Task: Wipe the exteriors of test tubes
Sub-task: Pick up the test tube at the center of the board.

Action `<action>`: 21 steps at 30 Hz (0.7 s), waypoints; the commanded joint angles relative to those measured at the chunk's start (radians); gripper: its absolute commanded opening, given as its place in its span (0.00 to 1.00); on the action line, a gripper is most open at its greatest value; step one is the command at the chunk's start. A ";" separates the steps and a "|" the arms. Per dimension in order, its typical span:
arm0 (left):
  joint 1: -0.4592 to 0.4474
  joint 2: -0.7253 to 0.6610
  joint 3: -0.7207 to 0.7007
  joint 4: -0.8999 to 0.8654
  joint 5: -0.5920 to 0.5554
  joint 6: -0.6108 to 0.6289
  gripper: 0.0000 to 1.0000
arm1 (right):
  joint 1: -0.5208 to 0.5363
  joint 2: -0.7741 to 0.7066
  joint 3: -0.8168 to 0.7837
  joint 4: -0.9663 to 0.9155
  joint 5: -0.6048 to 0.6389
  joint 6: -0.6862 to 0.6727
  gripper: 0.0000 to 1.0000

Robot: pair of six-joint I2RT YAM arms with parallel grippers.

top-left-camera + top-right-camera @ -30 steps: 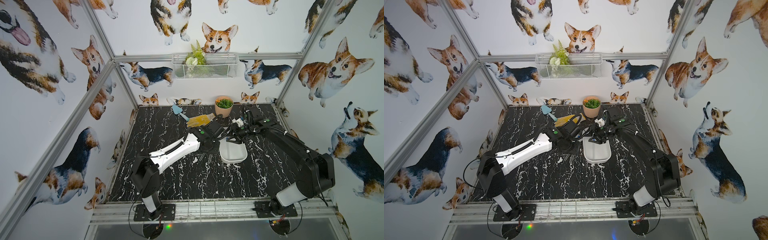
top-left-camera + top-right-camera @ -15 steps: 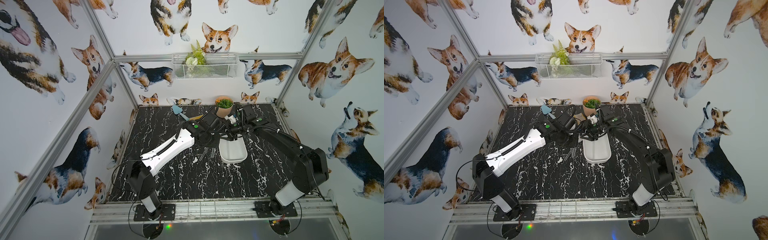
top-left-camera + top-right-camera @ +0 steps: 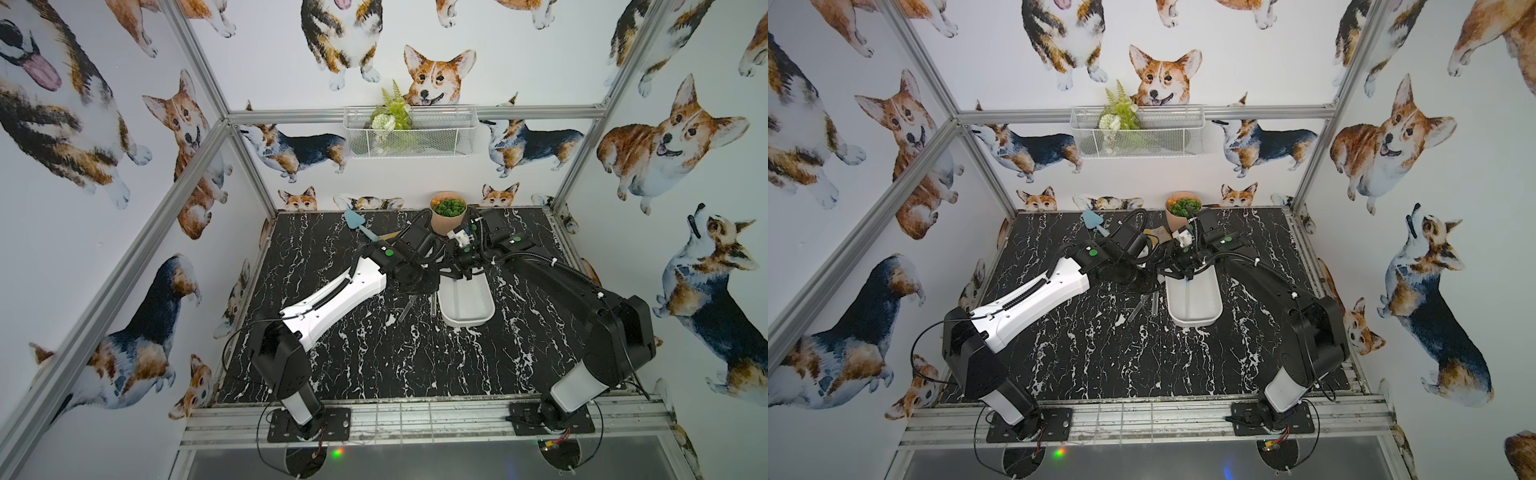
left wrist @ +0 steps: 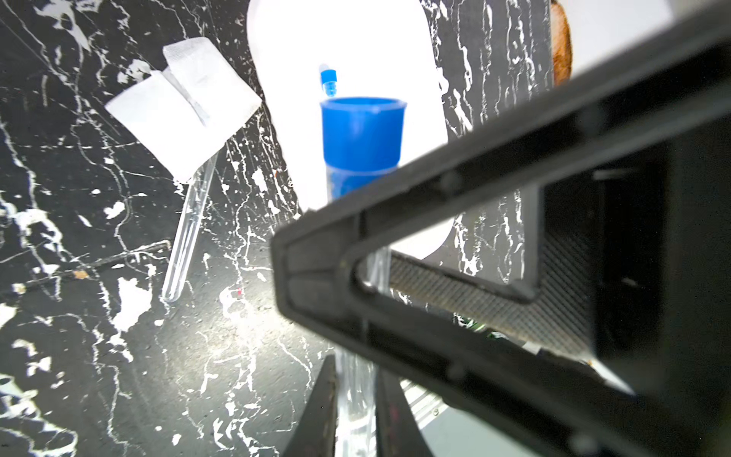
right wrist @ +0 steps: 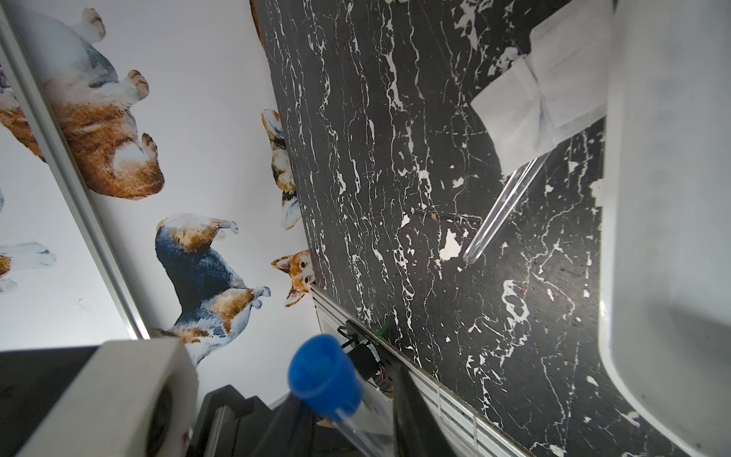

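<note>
My left gripper [image 4: 355,380] is shut on a clear test tube whose blue cap [image 4: 362,138] points away from its wrist camera. The same capped test tube [image 5: 324,372] stands between the fingers of my right gripper [image 5: 348,395], just below the cap. The right jaws are narrow, with a gap still showing on one side. A second test tube [image 4: 186,237] lies on the black table with a folded white gauze [image 4: 186,107] over its capped end. A third test tube [image 4: 328,81] lies in the white tray [image 3: 465,322]. Both grippers meet above the tray's far end.
A terracotta plant pot [image 3: 448,212] stands at the back, right behind the grippers. A light-blue trowel [image 3: 359,222] lies at the back left. A wire basket [image 3: 409,133] hangs on the rear wall. The tube on the table [image 3: 405,309] lies just left of the tray.
The left arm has stretched toward the back, carrying its tube up to the right gripper. The right jaws have narrowed round the tube below the cap.
</note>
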 commanded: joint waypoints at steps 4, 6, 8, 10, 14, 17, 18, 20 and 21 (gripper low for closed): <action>0.007 0.004 0.007 0.052 0.061 -0.016 0.14 | 0.006 0.002 0.031 -0.050 0.013 -0.061 0.24; 0.007 0.006 0.007 0.057 0.068 -0.018 0.14 | 0.006 0.002 0.035 -0.069 0.020 -0.078 0.20; 0.009 0.008 0.008 0.059 0.074 -0.021 0.14 | 0.006 0.000 0.036 -0.077 0.024 -0.086 0.17; 0.009 0.009 0.008 0.061 0.078 -0.022 0.14 | 0.007 -0.001 0.035 -0.080 0.027 -0.091 0.16; 0.011 0.008 0.007 0.061 0.082 -0.021 0.14 | 0.006 -0.001 0.035 -0.081 0.029 -0.094 0.13; 0.011 0.006 0.004 0.056 0.078 -0.022 0.15 | 0.006 -0.001 0.040 -0.079 0.029 -0.092 0.11; 0.010 0.005 0.006 0.053 0.075 -0.021 0.16 | 0.006 -0.001 0.041 -0.078 0.028 -0.093 0.10; 0.011 0.007 0.008 0.047 0.070 -0.019 0.20 | 0.006 -0.003 0.044 -0.077 0.030 -0.092 0.09; 0.010 0.007 0.010 0.044 0.067 -0.017 0.23 | 0.006 -0.003 0.047 -0.077 0.028 -0.092 0.09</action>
